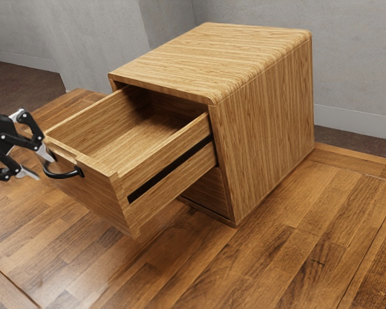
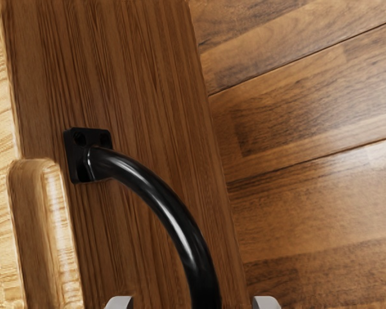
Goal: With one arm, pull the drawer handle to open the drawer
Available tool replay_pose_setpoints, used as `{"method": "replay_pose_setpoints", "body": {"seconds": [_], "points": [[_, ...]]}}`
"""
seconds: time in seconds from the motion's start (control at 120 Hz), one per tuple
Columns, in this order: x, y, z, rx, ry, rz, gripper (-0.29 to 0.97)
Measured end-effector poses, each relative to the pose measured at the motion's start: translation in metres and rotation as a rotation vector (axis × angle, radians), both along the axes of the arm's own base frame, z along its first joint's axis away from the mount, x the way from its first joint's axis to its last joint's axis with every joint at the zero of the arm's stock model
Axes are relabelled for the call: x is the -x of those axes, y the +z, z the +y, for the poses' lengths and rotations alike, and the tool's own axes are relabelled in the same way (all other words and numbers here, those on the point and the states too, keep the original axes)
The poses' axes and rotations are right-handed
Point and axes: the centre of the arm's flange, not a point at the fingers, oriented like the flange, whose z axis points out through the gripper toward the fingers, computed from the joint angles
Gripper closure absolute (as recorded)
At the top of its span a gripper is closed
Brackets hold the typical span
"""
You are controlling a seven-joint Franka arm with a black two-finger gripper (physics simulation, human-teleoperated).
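Claw (image 1: pixel 42 165) stands open at the exterior view's left, its fingers on either side of the black handle (image 1: pixel 63 174) without clamping it. Handle sits on the front of the drawer (image 1: pixel 167 174), which projects far out of the cabinet (image 1: pixel 264 116) on the wooden surface (image 1: pixel 309 244). Judged from this, opening is largely done; only a little further travel may remain. Wrist view adds the handle's mounting plate (image 2: pixel 83 151) and the gaps between handle and fingertips (image 2: pixel 119 301); exterior view alone gives the drawer's extension.
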Motion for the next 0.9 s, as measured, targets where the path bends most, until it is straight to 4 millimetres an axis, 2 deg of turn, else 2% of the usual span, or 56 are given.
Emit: {"method": "replay_pose_setpoints", "body": {"seconds": [0.083,0.15,0.242,0.308,0.408,0.45,0.5,0.667,0.9], "points": [[0.005,0.025,0.003,-0.005,0.006,-0.017,0.49],[-0.006,0.051,0.005,-0.019,0.015,-0.015,0.47],[-0.045,0.100,-0.003,-0.067,0.027,0.009,0.44],[-0.078,0.119,-0.012,-0.096,0.046,0.058,0.40],[-0.135,0.115,-0.035,-0.137,0.089,0.184,0.28],[-0.150,0.109,-0.047,-0.142,0.110,0.232,0.23],[-0.160,0.102,-0.063,-0.138,0.132,0.281,0.18],[-0.161,0.093,-0.126,-0.112,0.183,0.371,0.08],[-0.152,0.089,-0.207,-0.101,0.203,0.413,0.03]]}}
